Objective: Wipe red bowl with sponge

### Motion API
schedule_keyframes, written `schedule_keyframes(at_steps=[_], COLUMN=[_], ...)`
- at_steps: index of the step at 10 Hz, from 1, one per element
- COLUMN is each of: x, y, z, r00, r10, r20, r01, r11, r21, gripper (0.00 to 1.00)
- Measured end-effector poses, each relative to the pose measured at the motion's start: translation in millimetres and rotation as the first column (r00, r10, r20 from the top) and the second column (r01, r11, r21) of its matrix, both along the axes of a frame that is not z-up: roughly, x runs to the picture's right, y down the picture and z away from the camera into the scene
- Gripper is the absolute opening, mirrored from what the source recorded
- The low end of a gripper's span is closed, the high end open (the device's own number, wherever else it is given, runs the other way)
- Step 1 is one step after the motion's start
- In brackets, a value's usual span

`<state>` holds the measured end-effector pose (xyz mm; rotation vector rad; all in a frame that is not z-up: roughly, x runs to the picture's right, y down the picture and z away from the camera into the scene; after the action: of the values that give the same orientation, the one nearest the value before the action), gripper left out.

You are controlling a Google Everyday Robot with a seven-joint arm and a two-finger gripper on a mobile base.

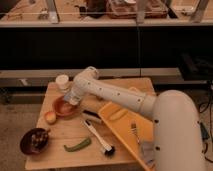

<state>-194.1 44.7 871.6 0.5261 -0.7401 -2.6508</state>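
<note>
The red bowl (63,107) sits on the left part of the wooden table (60,155), shallow and reddish-orange. My gripper (72,98) is just above the bowl's right rim, at the end of the white arm (107,95) that reaches in from the right. A small pale, blue-grey block, the sponge (70,96), shows at the gripper's tip, held just above the bowl. The gripper hides most of the sponge.
A white cup (62,81) stands just behind the bowl. A small yellow-orange round thing (50,117) lies front-left of it. A maroon bowl (33,141), a green pepper (77,145), a black brush (98,137) and a yellow tray (125,131) with a fork and grey cloth (147,150) lie nearby.
</note>
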Motion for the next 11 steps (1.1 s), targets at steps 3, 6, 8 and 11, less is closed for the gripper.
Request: schedule_keyframes(at_steps=[3, 6, 8, 11], x=[-24.7, -40.2, -53.1, -58.6], y=[-16.9, -12.8, 0.0, 21.4], z=[12.9, 3.1, -6.7, -10.8], r00=[1.0, 0.995, 0.991, 0.989], r10=[-0.005, -0.017, -0.04, -0.075], r20=[0.015, 0.094, 0.131, 0.131], r01=[0.005, 0.016, 0.04, 0.078], r11=[1.0, 0.9998, 0.9992, 0.9969], r21=[0.002, 0.01, 0.004, -0.014], gripper=[0.02, 0.25, 0.26, 0.26])
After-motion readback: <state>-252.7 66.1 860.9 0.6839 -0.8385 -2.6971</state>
